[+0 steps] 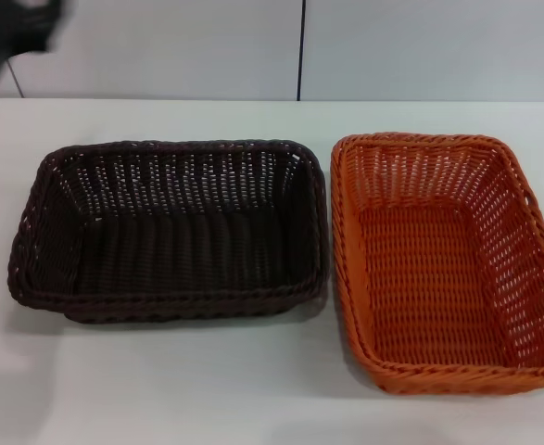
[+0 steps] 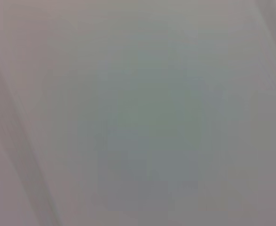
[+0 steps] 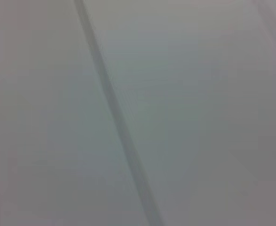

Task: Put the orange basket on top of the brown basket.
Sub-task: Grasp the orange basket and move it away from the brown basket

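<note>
The brown basket (image 1: 170,232) stands on the white table, left of centre in the head view, upright and empty. The orange basket (image 1: 448,260) stands right beside it on the right, upright and empty, its near right corner cut by the picture's edge. The two rims are close but apart. A dark blurred part of my left arm (image 1: 17,32) shows at the far left corner, well above and behind the brown basket, touching nothing. My right arm is out of view. Both wrist views show only a plain grey surface.
The white table (image 1: 207,389) runs from the front edge to a pale wall at the back. A dark vertical seam in the wall (image 1: 301,46) stands behind the baskets. A thin dark line (image 3: 114,113) crosses the right wrist view.
</note>
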You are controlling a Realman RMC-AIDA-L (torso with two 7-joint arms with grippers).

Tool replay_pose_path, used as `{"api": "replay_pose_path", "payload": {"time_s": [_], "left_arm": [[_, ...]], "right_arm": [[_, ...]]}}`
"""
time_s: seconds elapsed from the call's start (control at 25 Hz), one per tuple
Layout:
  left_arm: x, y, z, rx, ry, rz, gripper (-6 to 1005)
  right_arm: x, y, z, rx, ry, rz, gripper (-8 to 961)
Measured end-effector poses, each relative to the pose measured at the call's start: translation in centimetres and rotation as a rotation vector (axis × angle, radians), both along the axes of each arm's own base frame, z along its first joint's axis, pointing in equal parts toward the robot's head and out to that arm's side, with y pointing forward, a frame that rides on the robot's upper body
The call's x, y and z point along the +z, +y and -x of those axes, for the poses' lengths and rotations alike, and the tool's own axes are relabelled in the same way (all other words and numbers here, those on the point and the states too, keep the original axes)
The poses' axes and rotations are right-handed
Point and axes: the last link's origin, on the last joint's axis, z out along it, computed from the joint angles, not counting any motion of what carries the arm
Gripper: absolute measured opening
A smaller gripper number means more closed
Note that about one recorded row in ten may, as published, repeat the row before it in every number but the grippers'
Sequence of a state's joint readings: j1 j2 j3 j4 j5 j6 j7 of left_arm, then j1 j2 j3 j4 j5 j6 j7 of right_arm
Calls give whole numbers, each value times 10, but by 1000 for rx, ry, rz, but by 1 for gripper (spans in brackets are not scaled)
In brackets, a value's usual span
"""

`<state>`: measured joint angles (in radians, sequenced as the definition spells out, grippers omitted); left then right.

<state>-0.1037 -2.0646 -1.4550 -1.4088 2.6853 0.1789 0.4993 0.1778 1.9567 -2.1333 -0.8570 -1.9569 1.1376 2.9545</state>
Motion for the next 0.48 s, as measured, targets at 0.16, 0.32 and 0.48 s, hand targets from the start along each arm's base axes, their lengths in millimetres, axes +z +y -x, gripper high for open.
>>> {"api": "replay_pose_path", "payload": {"time_s": [0.16, 0.32, 0.48], "left_arm": [[16, -43, 51, -44, -142, -289, 666], [7, -64, 91, 49, -191, -322, 718], [-7, -78, 124, 147, -235, -294, 790]], "right_arm": [[12, 41, 52, 127, -10, 248, 781], [33, 65, 109, 146, -73, 513, 779], [47, 73, 160, 125, -185, 786, 778]]}}
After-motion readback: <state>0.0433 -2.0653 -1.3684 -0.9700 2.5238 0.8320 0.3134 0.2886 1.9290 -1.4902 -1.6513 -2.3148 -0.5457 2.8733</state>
